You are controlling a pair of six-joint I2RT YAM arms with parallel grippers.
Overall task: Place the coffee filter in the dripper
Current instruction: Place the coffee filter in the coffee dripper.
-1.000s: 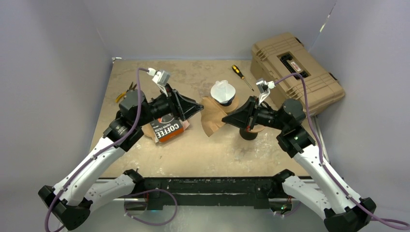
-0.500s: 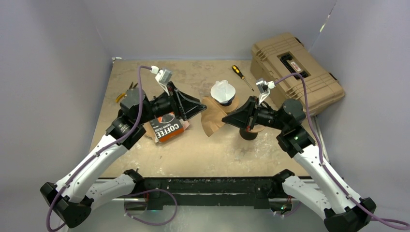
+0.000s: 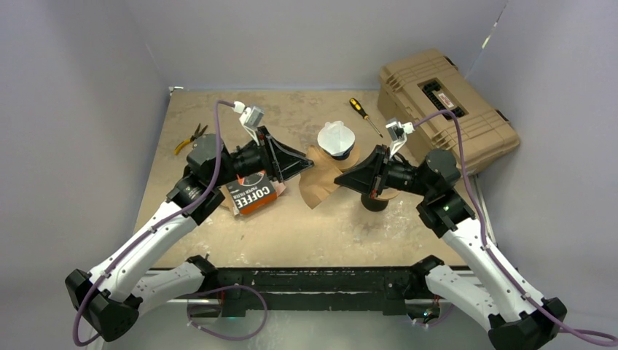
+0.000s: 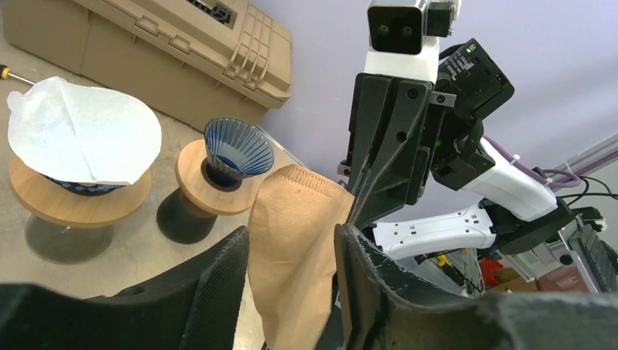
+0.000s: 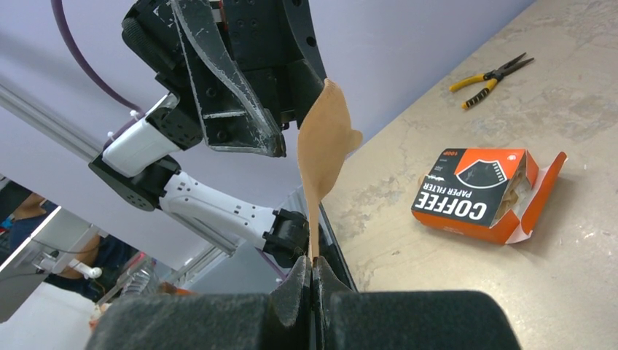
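The brown filter (image 5: 321,149) is in the air between the two arms, not yet in any dripper. The right pincer (image 5: 312,271) is clenched on its lower edge and holds it upright, probably so that the other arm can reach the free side. The left pincer (image 4: 291,235) is released, its jaws apart, and the filter shows in the gap between them; whether the paper touches a finger I cannot tell. I judge that the aim is to take the folded paper from both sides and spread it into a cone, because flat it would not sit well. On the worktop (image 3: 328,237) two drippers stand on round wooden bases. One carries a white filter (image 4: 80,127). The blue ribbed dripper (image 4: 237,149) just beside it is empty, so it seems the proper place for the brown one. The orange filter box (image 5: 477,191) lies with its flap open, and some brown filters are seen inside. The tan case (image 3: 448,109) at the far right is closed.
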